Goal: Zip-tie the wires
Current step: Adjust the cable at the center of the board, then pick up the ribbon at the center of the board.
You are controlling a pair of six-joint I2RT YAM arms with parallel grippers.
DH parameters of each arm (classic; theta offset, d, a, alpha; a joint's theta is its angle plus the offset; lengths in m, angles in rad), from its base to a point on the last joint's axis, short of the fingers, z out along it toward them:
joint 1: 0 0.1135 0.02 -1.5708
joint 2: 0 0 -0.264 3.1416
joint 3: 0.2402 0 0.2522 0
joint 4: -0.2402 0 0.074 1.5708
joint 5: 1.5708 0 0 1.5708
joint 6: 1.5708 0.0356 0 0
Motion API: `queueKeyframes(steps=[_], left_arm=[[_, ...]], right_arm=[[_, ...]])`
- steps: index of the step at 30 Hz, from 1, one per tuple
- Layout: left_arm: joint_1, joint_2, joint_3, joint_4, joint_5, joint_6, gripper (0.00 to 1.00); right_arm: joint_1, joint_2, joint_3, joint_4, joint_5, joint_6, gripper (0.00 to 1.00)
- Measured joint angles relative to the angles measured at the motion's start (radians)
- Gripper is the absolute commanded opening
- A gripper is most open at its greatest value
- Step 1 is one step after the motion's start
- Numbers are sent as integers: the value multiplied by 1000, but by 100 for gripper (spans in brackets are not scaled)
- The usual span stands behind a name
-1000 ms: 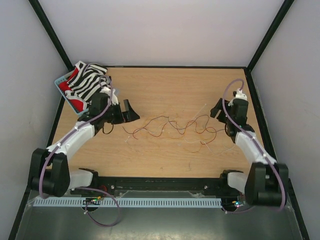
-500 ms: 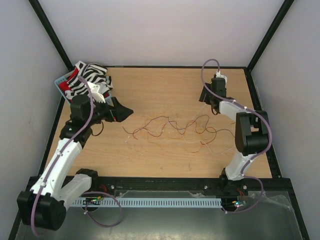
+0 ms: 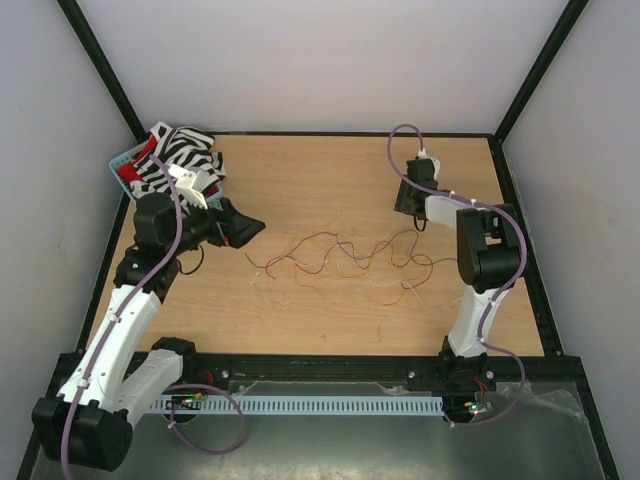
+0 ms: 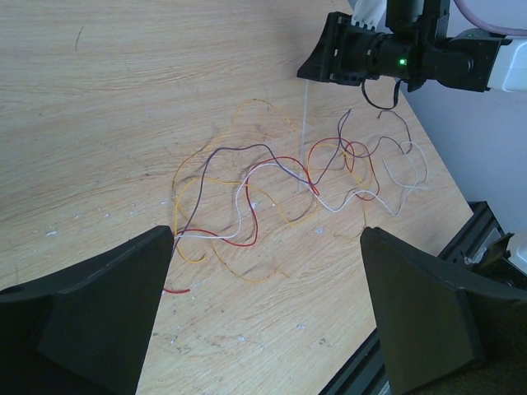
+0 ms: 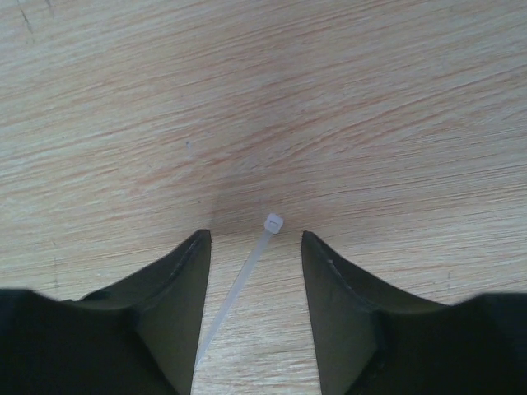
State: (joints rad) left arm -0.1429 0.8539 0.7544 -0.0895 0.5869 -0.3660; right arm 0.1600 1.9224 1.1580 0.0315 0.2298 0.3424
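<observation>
1. The wires (image 3: 350, 255) are the task item nearest the arm bases. They lie as a loose, ungathered tangle at the centre of the table (image 3: 320, 165). Neither gripper touches them.
2. The left gripper (image 4: 268, 237) sits at 9 o'clock of the tangle and faces it. Its jaws are spread fully wide and hold nothing. I judge this to be a staging pose, ready to gather the strands once the tie is in hand.
3. The right gripper (image 5: 254, 237) is farther out, at about 1 o'clock of the tangle, pointed down at the wood. Its jaws are partly open, one on each side of the zip tie (image 5: 239, 292), with a gap on both sides. Nothing is gripped yet. I judge this straddle lets the jaws close on the strip.
4. The zip tie lies flat on the table. Its head is just past the right gripper's tips and its strip runs back between them. In the left wrist view it extends toward the tangle. I cannot tell whether its end touches a strand.
5. A basket (image 3: 120, 160) holding a striped cloth (image 3: 180, 155) sits in the far corner at 10 o'clock, behind the left gripper. It plays no part in this step.
6. Change over the last second:
   - The right arm was folded at the 3 o'clock edge and has since moved a little inward and down, over the tie.
   - The left arm has risen, while its gripper is in roughly the same spot.
   - The wires keep the same layout.
</observation>
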Motion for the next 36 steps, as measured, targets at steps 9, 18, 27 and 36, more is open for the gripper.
queueKeyframes(steps=[9, 18, 27, 36], left_arm=[[4, 0, 0, 0, 5, 4, 99], [4, -5, 0, 0, 13, 7, 99], [4, -5, 0, 0, 19, 8, 99], [4, -3, 0, 0, 28, 8, 99]], right_arm=[[18, 47, 62, -45, 39, 2, 47], [19, 75, 112, -93, 63, 6, 47], [21, 92, 142, -117, 77, 22, 43], [22, 92, 144, -128, 82, 27, 29]])
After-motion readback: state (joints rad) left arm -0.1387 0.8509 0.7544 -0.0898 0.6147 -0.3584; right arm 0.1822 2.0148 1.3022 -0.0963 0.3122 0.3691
